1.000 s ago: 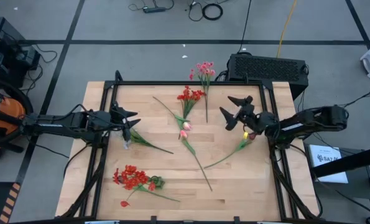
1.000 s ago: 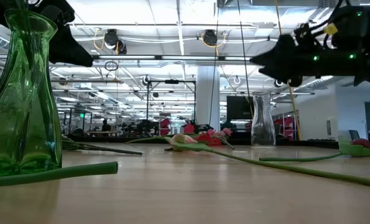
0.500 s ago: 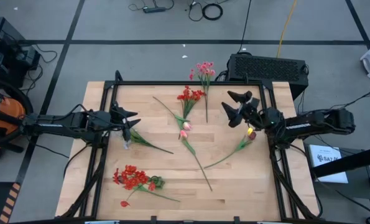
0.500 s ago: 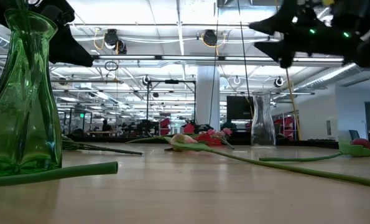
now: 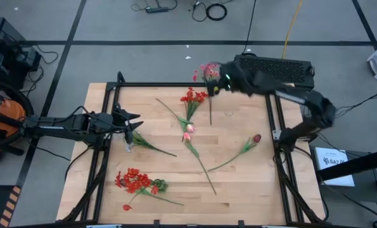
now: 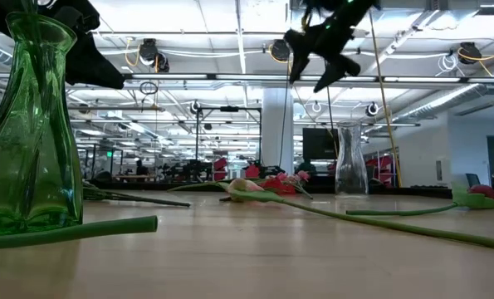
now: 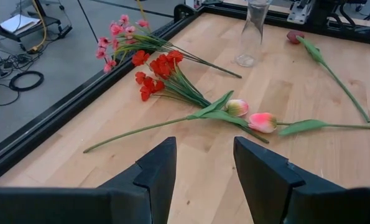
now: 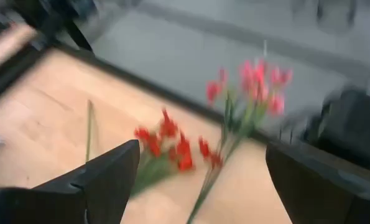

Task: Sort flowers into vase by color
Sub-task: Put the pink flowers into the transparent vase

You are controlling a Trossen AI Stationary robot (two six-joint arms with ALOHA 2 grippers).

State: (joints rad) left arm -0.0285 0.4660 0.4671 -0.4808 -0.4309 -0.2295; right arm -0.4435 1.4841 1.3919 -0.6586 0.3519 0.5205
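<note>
- The right gripper [image 5: 218, 81] hangs in the air over the far edge of the table, just beside the pink blooms [image 5: 208, 69]. Its fingers [image 8: 104, 177] are spread wide with nothing between them.
- In the low view the same right gripper [image 6: 317, 50] sits high above the tabletop, its fingers apart, touching nothing.
- Past its fingers, the right wrist view shows the pink blooms [image 8: 259, 84] and a red blossom cluster [image 8: 172, 146] lying on the wood below.
- The left gripper [image 5: 130, 123] waits at the left side of the table. Its fingers [image 7: 153, 171] are apart and hold nothing.
- A green glass vase [image 6: 31, 124] stands upright close to the low camera, under the left arm.
- A clear glass vase [image 7: 252, 34] stands upright near the far right corner of the table.
- The red blossom cluster [image 5: 193, 97] lies near the table's far middle, just beside the stalk of the pink blooms.
- Two pink tulip buds [image 5: 188, 132] lie at the centre, their long stalks running opposite ways.
- A dark maroon tulip bud [image 5: 256, 138] lies on the right side, its stalk running toward the centre.
- A second red blossom cluster [image 5: 134, 180] stands in the green vase near the front left of the table [image 5: 239, 190].
- A pale sprig [image 5: 132, 142] lies below the left gripper.
</note>
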